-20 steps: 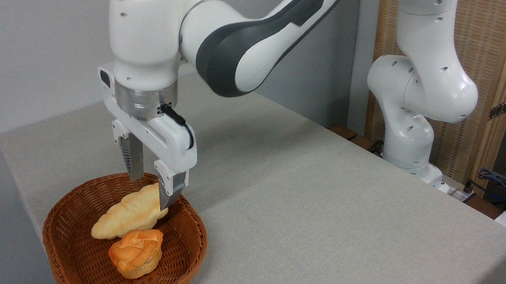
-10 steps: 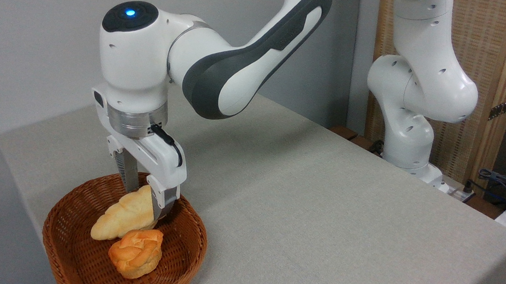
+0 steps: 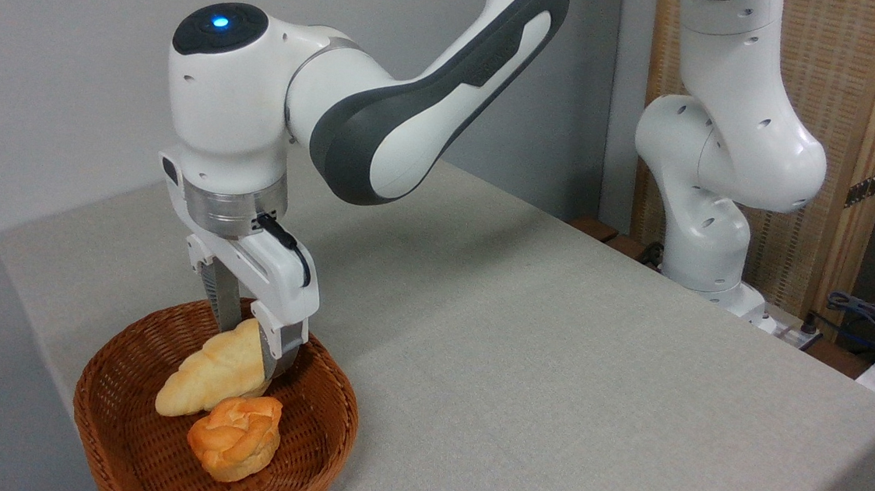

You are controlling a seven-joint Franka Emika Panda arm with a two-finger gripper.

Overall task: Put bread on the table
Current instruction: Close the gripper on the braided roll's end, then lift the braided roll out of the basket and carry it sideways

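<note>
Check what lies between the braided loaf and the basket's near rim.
The small orange-brown knotted bun sits there, against the braided loaf, inside the wicker basket, as the fixed camera shows.

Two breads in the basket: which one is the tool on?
The long pale braided loaf, its upper end between the tool's fingers. The small orange knotted bun lies untouched in front of it.

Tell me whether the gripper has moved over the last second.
Yes. The gripper has come down toward the basket, and its fingers now straddle the upper end of the long loaf.
</note>
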